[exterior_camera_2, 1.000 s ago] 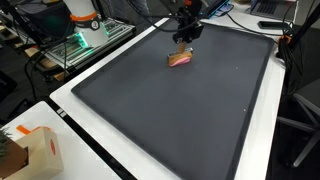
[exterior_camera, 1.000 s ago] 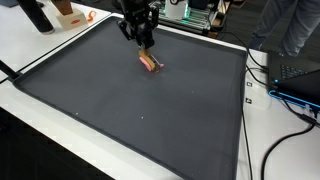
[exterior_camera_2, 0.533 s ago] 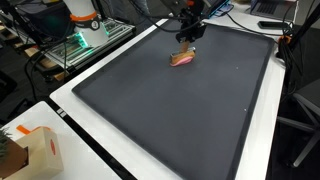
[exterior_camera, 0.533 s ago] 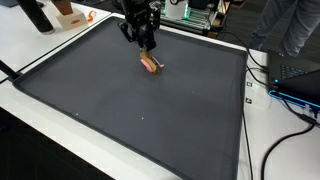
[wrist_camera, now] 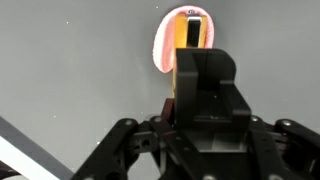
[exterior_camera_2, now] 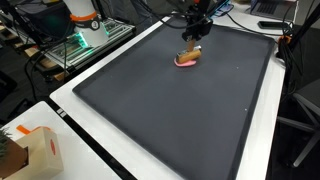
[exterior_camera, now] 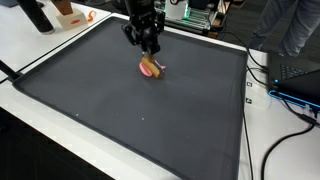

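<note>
Pink piece [exterior_camera: 151,68] lies on the black mat [exterior_camera: 140,115], under an orange block held by the gripper, in the upper middle of the frame in an exterior view and toward the upper right of the frame in an exterior view [exterior_camera_2: 188,58]. In the wrist view it sits at the top centre [wrist_camera: 168,45] as a pink oval with the orange block running down across its middle, and its lower part is hidden behind the tool.

Directly above it hangs the gripper [exterior_camera: 150,48], pointing straight down; how near its tip comes to the piece I cannot tell. In the wrist view the fingers [wrist_camera: 205,75] read as one dark block across the piece, and the pincer is clenched on the orange block.

The mat fills most of both exterior views and rests on a white table [exterior_camera: 35,125]. At the lower left corner of an exterior view stands a cardboard box [exterior_camera_2: 35,150], well apart from the piece. Black cables [exterior_camera: 290,112] trail over the table at the right edge, and a dark bottle [exterior_camera: 35,15] stands at the upper left
</note>
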